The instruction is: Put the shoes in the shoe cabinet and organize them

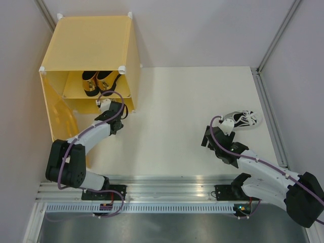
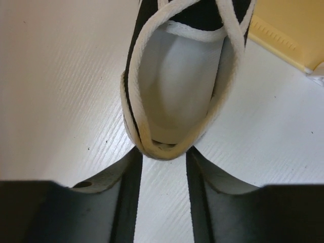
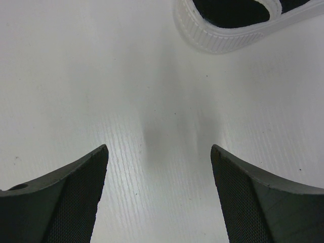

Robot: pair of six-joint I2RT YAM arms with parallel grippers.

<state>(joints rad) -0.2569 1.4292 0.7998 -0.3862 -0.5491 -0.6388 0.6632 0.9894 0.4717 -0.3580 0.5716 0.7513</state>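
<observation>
The yellow-orange shoe cabinet (image 1: 88,43) stands at the far left with its door swung open. Two gold loafers (image 1: 96,81) sit on its inner shelf. My left gripper (image 1: 108,105) is at the lower opening. In the left wrist view it (image 2: 163,154) is partly closed, and the heel of a white sneaker (image 2: 177,96) lies on the table right at the fingertips, toe toward the cabinet edge (image 2: 283,38). The second white sneaker (image 1: 243,119) lies on the table at the right. My right gripper (image 1: 225,125) is open and empty just near of it (image 3: 159,149); the sneaker's sole rim (image 3: 223,43) shows ahead.
The open cabinet door (image 1: 58,114) stands left of my left arm. A metal frame rail (image 1: 268,106) runs along the table's right edge. Grey walls close in on both sides. White tabletop (image 1: 172,116) lies between the two arms.
</observation>
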